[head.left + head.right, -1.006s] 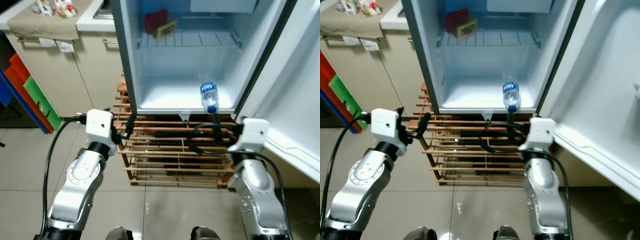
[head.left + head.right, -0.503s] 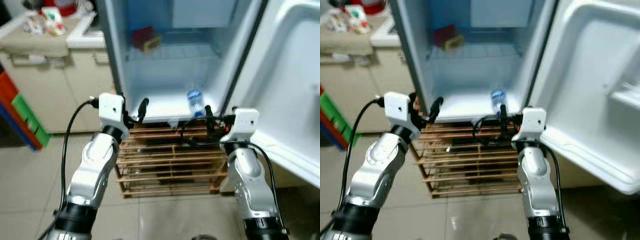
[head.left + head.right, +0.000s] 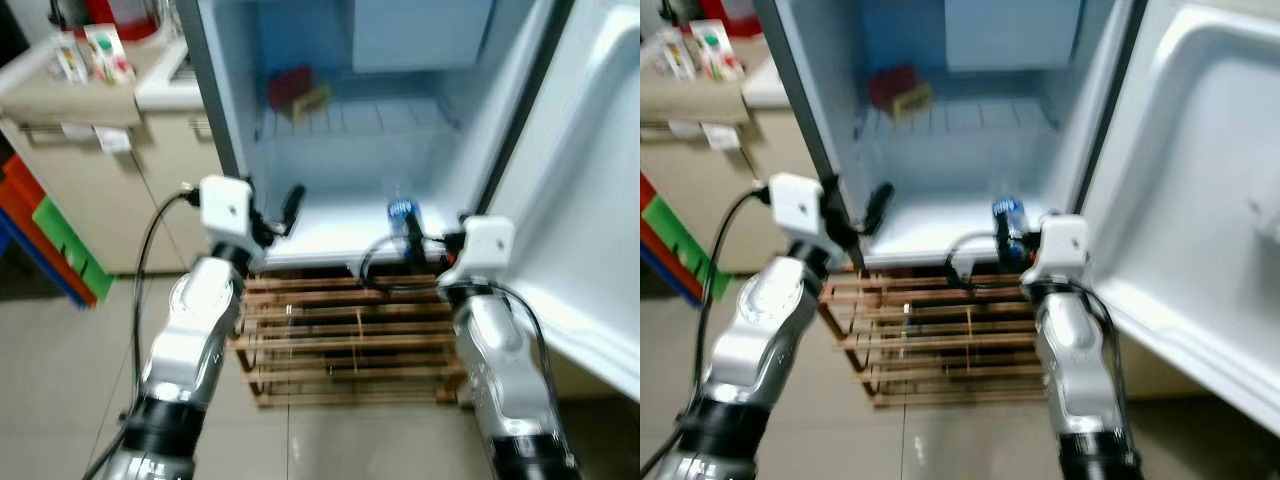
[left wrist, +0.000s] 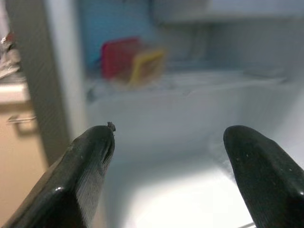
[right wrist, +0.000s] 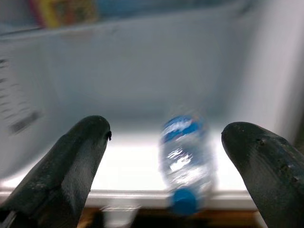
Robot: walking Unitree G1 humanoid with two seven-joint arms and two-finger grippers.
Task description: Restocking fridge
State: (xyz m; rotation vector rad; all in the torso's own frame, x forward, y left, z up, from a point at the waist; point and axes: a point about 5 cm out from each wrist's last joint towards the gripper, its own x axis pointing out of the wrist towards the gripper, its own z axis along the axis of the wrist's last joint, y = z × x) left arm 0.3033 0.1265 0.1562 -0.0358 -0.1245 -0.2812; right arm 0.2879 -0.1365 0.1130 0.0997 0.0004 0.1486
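My right claw (image 5: 164,156) hangs released before the bottle (image 5: 183,159) lying at twelve o'clock on the fridge floor (image 3: 340,222); I should straddle its middle squarely, then clench.

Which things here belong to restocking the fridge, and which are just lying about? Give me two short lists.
Part of the job:
- fridge, door open
- water bottle lying on the fridge floor, cap toward the front
- right gripper, open, bottle beyond its fingertips, untouched
- left gripper, open, at the fridge's left edge

Lying about:
- red and yellow boxes on the wire shelf
- wooden rack under the fridge
- packets on the counter
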